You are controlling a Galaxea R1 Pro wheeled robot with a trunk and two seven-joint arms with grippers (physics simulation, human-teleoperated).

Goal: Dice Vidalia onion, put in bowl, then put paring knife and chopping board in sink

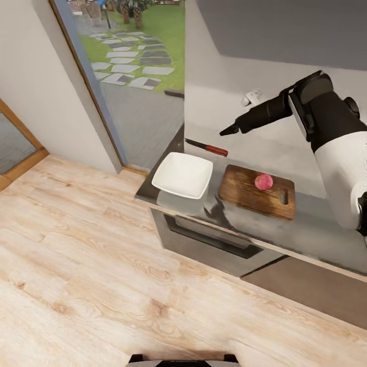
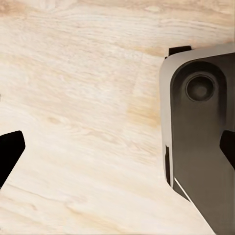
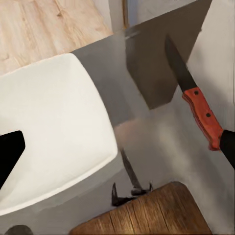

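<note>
A pink-red Vidalia onion [image 1: 263, 181] rests on the wooden chopping board [image 1: 257, 191] on the grey countertop [image 1: 306, 224]. To the board's left stands the white square bowl [image 1: 182, 175], empty. The paring knife [image 1: 206, 147], with a red handle, lies flat behind the bowl. My right gripper [image 1: 228, 131] hovers above the counter just right of the knife's handle, apart from it. In the right wrist view the right gripper [image 3: 117, 152] is open over the bowl [image 3: 54, 132], the knife [image 3: 203, 116] and a corner of the board [image 3: 147, 213]. My left gripper [image 2: 117, 152] hangs open over the floor.
The counter ends at the bowl's left side, with wood floor [image 1: 76, 265] beyond it. A tall glass door [image 1: 127, 76] onto a garden stands to the left. A dark appliance front [image 1: 214, 237] sits under the counter. My own base [image 2: 200, 122] is beside the left gripper.
</note>
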